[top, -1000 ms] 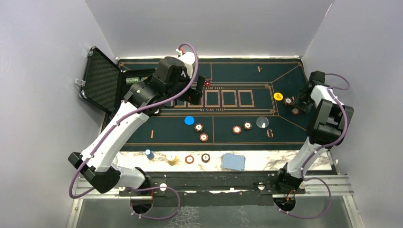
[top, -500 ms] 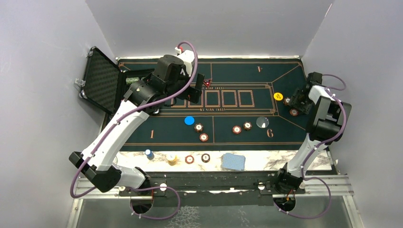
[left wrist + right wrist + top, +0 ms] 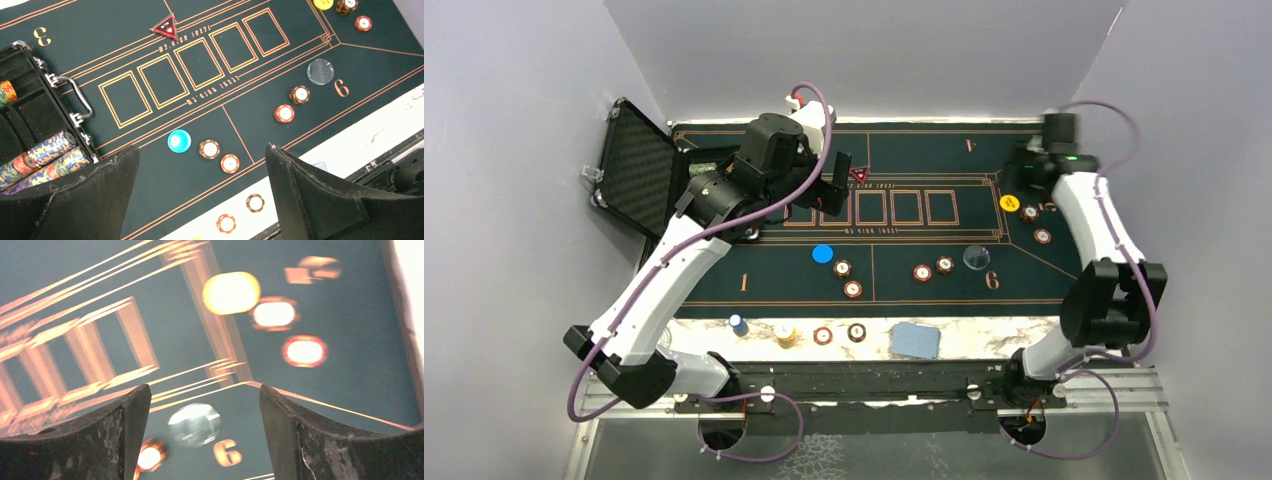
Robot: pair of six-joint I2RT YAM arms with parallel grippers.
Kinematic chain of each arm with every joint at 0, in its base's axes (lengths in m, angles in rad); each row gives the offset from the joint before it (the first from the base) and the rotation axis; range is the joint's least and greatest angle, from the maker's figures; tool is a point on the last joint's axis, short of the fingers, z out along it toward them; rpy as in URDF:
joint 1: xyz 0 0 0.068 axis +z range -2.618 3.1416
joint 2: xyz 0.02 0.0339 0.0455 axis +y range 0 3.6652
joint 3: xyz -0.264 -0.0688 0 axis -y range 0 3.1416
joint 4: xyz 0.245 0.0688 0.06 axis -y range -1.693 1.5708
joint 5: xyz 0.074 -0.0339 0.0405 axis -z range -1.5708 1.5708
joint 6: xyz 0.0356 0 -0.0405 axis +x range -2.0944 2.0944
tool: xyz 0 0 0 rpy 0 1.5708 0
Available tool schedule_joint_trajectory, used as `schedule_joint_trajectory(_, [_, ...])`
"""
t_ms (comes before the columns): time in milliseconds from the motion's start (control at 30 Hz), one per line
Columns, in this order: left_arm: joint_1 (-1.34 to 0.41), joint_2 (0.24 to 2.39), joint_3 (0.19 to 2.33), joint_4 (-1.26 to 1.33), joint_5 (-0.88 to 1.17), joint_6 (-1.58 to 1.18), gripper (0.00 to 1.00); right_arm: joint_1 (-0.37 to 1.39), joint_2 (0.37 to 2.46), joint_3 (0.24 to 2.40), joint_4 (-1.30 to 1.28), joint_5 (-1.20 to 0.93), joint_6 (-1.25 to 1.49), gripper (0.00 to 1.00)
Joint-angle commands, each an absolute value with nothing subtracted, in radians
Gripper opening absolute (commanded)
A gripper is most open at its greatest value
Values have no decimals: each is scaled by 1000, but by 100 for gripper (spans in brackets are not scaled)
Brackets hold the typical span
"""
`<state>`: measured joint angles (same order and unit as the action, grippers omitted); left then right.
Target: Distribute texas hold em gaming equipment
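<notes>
— What covers the worktop (image 3: 1024,335)?

— A dark green felt mat (image 3: 754,265) with orange lines takes up most of it. A marbled strip is bare along the near edge. An open black case (image 3: 639,170) sits at the left end.

— And on the bare strip?

— From the left: a small blue piece (image 3: 738,324), a yellow piece (image 3: 784,334), two red-brown chips (image 3: 823,335) side by side, then blue-backed cards (image 3: 915,340).

— On the mat itself?

— A blue disc (image 3: 823,253), a clear disc (image 3: 975,257), a yellow disc (image 3: 1010,203) and a red triangular marker (image 3: 860,175). Six more chips (image 3: 922,272) lie in pairs, one pair near each disc.
</notes>
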<state>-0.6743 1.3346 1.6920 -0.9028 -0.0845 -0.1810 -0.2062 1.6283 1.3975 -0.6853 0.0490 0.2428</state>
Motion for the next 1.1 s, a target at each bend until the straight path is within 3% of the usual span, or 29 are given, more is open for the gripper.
schedule_joint_trajectory(0, [-669, 1292, 1760, -879, -71, -204, 99, 212, 1585, 1382, -745, -40, 250, 84])
schedule_joint_trajectory(233, [-653, 1277, 1907, -926, -105, -236, 99, 804, 1642, 1395, -629, -119, 307, 89])
schedule_joint_trajectory(533, [-653, 1235, 1956, -965, -181, -280, 99, 1179, 1873, 1587, -645, -151, 170, 94])
schedule_joint_trajectory(800, [-653, 1233, 1948, -965, -188, -287, 99, 1278, 2071, 1787, -784, -62, 126, 95])
schedule_joint_trajectory(1067, [-654, 1238, 1951, -966, -190, -271, 99, 1310, 2150, 1858, -839, 5, 114, 92])
